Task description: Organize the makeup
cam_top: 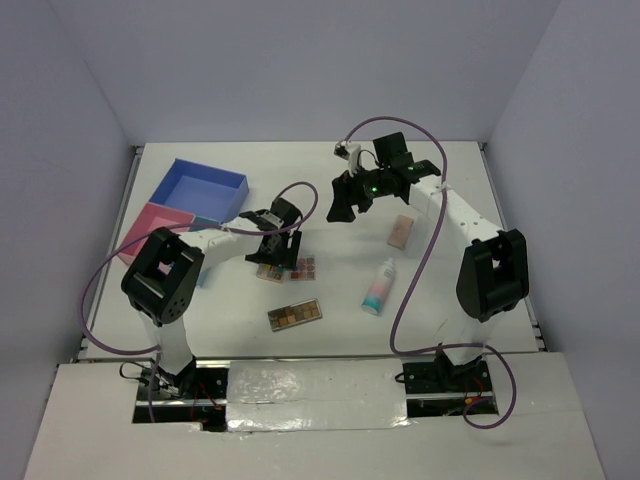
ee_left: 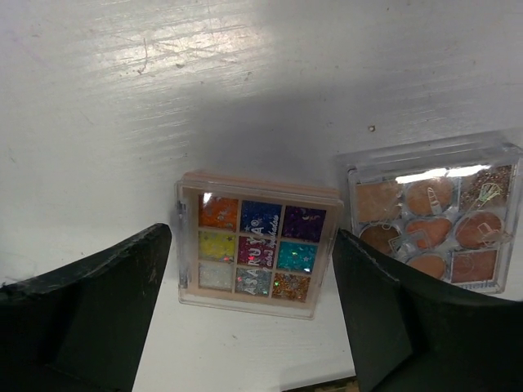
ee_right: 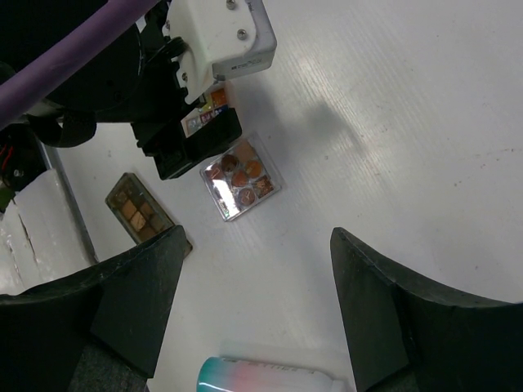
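Hovering low over the middle of the table, the left gripper [ee_left: 252, 249] holds its jaws spread wide to either side of the glitter palette [ee_left: 249, 253], neither finger touching the case. I'd guess it is lined up that way so it can pinch the flat square across its sides. The bronze palette [ee_left: 429, 216] lies just beside it at three o'clock, close enough to crowd that finger. The left arm reaches in from seven o'clock, forearm stretched out and wrist tipped down.

The right gripper [ee_right: 257, 237] hangs high at about one o'clock, jaws apart and gripping nothing. Its elbow is raised, probably to keep clear.

The long brown palette [cam_top: 294, 315] sits at six o'clock, the tube [cam_top: 379, 288] at four and the beige compact [cam_top: 402, 230] at two. All are well apart from the tray [cam_top: 205, 195] at ten.
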